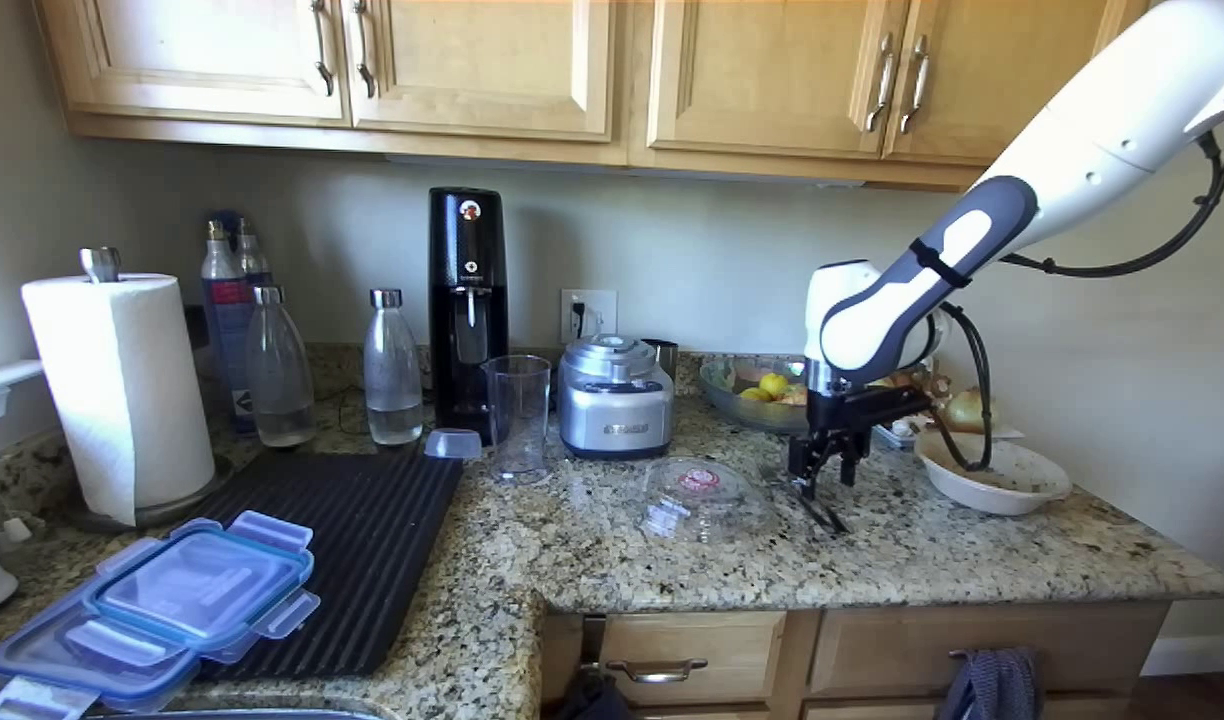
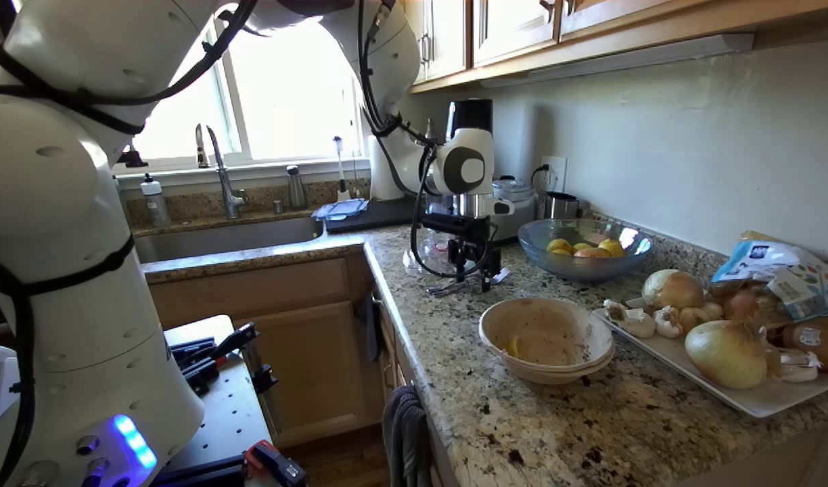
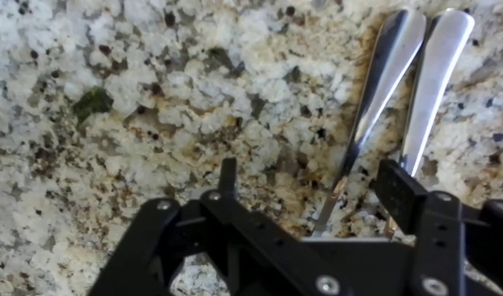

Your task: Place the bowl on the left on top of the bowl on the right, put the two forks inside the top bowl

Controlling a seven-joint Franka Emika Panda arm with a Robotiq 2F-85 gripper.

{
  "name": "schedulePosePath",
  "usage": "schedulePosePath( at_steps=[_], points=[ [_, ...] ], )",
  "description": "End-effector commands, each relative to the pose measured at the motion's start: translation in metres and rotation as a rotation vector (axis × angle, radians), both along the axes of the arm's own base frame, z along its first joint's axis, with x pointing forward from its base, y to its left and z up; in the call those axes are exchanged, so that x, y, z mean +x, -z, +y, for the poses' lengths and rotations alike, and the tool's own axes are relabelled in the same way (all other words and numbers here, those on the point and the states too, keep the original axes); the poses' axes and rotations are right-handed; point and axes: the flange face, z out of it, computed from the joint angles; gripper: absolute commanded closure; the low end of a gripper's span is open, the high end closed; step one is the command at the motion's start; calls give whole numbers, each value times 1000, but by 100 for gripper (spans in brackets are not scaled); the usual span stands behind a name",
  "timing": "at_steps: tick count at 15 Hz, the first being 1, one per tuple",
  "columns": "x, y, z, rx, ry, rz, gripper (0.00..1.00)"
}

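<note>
Gripper (image 3: 308,170): jaws spread, above the countertop (image 3: 255,82)
Inner fork (image 3: 372,102): on the countertop, its neck showing between the jaws in the wrist view, closer to one finger (image 3: 401,195)
Outer fork (image 3: 431,86): just beside it, partly hidden behind that finger
Bowls (image 2: 549,375): stacked, in an exterior view, apart from the jaws

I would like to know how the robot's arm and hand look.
The arm is white with rounded segments and dark grey panels; black cables run along it, fastened by black straps. A blue light strip glows on its base. The hand is black, with two jointed fingers and silver screws.
</note>
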Motion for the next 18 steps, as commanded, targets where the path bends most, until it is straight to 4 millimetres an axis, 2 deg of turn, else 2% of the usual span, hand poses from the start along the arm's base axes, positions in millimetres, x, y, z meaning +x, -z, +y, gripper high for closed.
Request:
schedulePosePath(
  at_steps=[1,3,4,5,7,8,11,14,15,16,18],
  points=[
    [0,4,0,-2,23,-17,16],
    [0,5,1,-1,23,-15,22],
    [0,4,1,0,22,-17,44],
    [0,4,1,0,21,-17,46],
    [0,5,3,3,19,-14,59],
    [-1,6,3,2,18,-12,63],
    [-1,5,6,5,14,-11,66],
    [-2,6,7,10,11,-8,64],
    [-2,6,6,8,12,-8,69],
    [-3,6,7,10,11,-7,86],
    [-3,5,9,26,7,-9,93]
  ],
)
